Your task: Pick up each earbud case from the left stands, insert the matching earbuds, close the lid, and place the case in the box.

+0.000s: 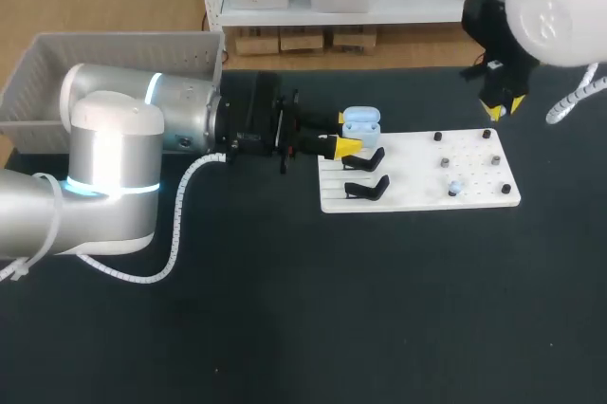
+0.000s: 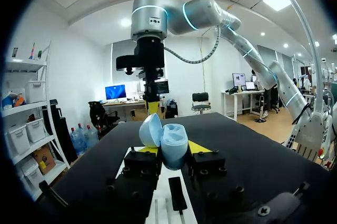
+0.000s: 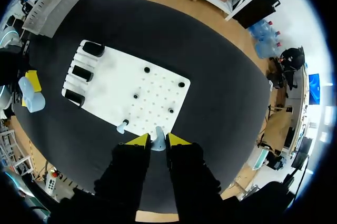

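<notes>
One pale-blue plastic earbud case (image 2: 169, 142), lid open, is clamped in the left gripper (image 1: 352, 136) above the flat white board's (image 1: 417, 191) stand end. Right gripper (image 3: 157, 140), over the board's other end, pinches a tiny pale-blue earbud (image 3: 157, 145). Insertion step, I reckon: next needs careful lining-up.

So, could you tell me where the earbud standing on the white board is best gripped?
Probably by its upper end, coming straight down from above: the earbud sticks up from the white board near its edge, with bare board around it. Its finer shape is too small to tell.
</notes>
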`<control>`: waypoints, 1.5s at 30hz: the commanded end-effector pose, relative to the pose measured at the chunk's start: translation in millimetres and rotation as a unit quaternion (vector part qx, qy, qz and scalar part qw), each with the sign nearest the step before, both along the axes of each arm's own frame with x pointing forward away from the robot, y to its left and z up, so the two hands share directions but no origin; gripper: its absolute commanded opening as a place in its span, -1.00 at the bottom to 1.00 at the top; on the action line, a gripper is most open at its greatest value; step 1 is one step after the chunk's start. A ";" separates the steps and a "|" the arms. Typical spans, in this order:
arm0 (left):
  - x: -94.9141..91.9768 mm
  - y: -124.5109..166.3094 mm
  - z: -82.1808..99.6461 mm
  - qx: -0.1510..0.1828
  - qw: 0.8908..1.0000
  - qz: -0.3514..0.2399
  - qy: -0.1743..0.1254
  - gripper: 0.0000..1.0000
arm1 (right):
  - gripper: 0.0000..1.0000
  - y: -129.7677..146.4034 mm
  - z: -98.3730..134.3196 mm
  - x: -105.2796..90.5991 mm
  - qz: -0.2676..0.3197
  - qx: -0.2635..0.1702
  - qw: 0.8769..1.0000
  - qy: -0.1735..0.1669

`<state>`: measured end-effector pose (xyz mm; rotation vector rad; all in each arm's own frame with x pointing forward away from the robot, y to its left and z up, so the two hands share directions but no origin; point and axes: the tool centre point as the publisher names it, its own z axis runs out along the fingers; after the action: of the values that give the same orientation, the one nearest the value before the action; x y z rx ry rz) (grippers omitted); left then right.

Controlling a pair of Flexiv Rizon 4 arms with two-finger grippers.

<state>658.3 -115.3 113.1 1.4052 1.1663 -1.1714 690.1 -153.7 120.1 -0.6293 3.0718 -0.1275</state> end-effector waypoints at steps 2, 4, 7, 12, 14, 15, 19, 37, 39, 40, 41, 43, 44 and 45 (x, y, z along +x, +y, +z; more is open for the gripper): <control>-1.1 0.2 -0.9 -0.002 1.000 0.002 -0.001 -1.00 | -1.00 -0.3 -1.0 -0.1 0.000 0.000 1.000 -0.001; -1.1 0.2 -0.9 -0.002 1.000 0.002 -0.001 -1.00 | -1.00 -0.3 -1.0 -0.1 0.000 0.000 1.000 -0.001; -1.1 0.2 -0.9 -0.002 1.000 0.002 -0.001 -1.00 | -1.00 -0.3 -1.0 -0.1 0.000 0.000 1.000 -0.001; -1.1 0.2 -0.9 -0.002 1.000 0.002 -0.001 -1.00 | -1.00 9.2 8.6 -5.3 -0.007 0.005 1.000 -0.011; -1.1 0.2 -0.9 -0.002 1.000 0.002 -0.001 -1.00 | -1.00 18.8 20.1 -11.3 -0.024 0.021 0.999 -0.013; -1.1 0.2 -0.9 -0.002 1.000 0.002 -0.001 -1.00 | -1.00 23.6 24.9 -15.0 -0.032 0.008 0.999 -0.022; -1.1 0.2 -0.9 -0.002 1.000 0.002 -0.001 -1.00 | -1.00 41.7 37.0 -27.4 -0.080 -0.009 0.996 -0.022; -1.1 0.2 -0.9 -0.002 1.000 0.002 -0.001 -1.00 | -1.00 80.8 60.8 -49.2 -0.273 0.084 0.958 0.016; -1.1 0.2 -0.9 -0.002 1.000 0.002 -0.001 -1.00 | -1.00 80.8 60.8 -49.2 -0.273 0.084 0.958 0.016; -1.1 0.2 -0.9 -0.002 1.000 0.002 -0.001 -1.00 | -1.00 80.8 60.8 -49.2 -0.273 0.084 0.958 0.016; -1.1 0.2 -0.9 -0.002 1.000 0.002 -0.001 -1.00 | -1.00 80.8 60.8 -49.2 -0.273 0.084 0.958 0.016; -1.1 0.2 -0.9 -0.002 1.000 0.002 -0.001 -1.00 | -1.00 80.8 60.8 -49.2 -0.273 0.084 0.958 0.016; -1.1 0.2 -0.9 -0.002 1.000 0.002 -0.001 -1.00 | -1.00 80.8 60.8 -49.2 -0.273 0.084 0.958 0.016; -1.1 0.2 -0.9 -0.002 1.000 0.002 -0.001 -1.00 | -1.00 80.8 60.8 -49.2 -0.273 0.084 0.958 0.016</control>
<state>658.3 -115.2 113.1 1.4053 1.1663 -1.1715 643.5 -72.1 181.4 0.2335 3.1542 0.1430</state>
